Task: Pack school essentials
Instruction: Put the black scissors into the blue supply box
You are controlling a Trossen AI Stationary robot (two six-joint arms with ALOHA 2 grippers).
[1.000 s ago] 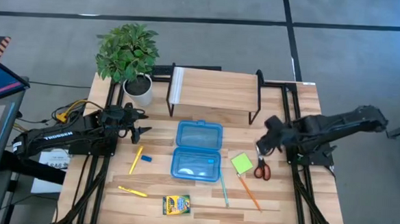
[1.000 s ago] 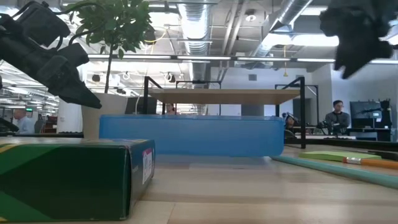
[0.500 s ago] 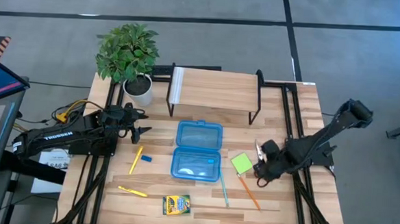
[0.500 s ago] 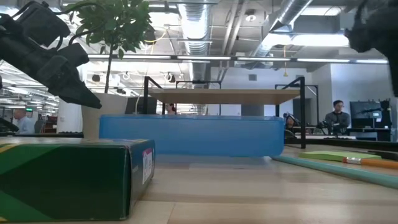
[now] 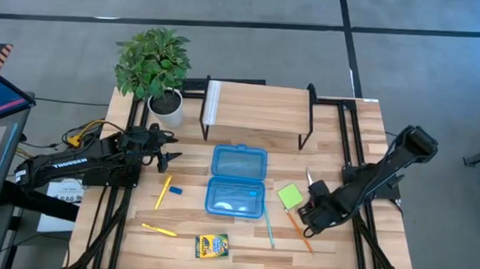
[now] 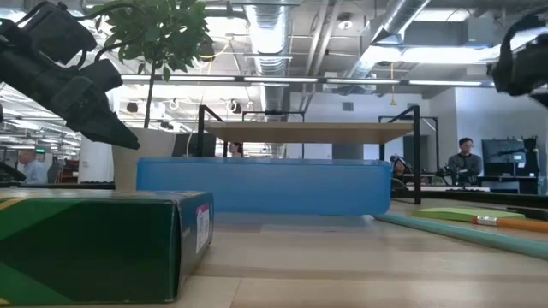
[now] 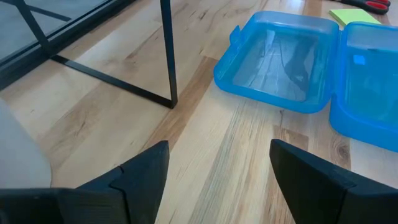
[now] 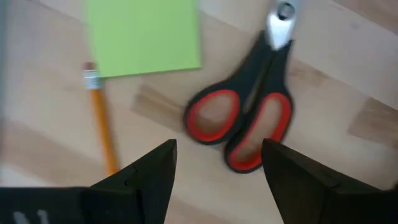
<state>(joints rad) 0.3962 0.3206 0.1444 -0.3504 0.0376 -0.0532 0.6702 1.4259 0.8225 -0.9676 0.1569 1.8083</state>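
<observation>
The black scissors with red-lined handles (image 8: 249, 118) lie flat on the table, between the lime-green sticky-note pad (image 8: 144, 34) and the table's right edge. An orange pencil (image 8: 102, 124) lies beside the pad. My right gripper (image 8: 217, 180) is open and hovers just above the scissors' handles (image 5: 310, 214), touching nothing. My left gripper (image 7: 217, 180) is open and waits in the air left of the open blue case (image 5: 238, 180). Yellow pencils (image 5: 163, 192), a blue eraser (image 5: 175, 190), the crayon box (image 5: 211, 246) and a teal pencil (image 5: 268, 227) lie on the table.
A potted plant (image 5: 153, 64) stands at the far left corner. A wooden shelf on black legs (image 5: 258, 111) stands behind the case. The crayon box (image 6: 94, 244) fills the near left of the low view. People sit in the room beyond (image 6: 464, 158).
My right arm has swung down and toward the table's near edge. Its gripper has moved from above the far side of the sticky-note pad to just over the scissors. The left arm and all the objects have stayed still.
</observation>
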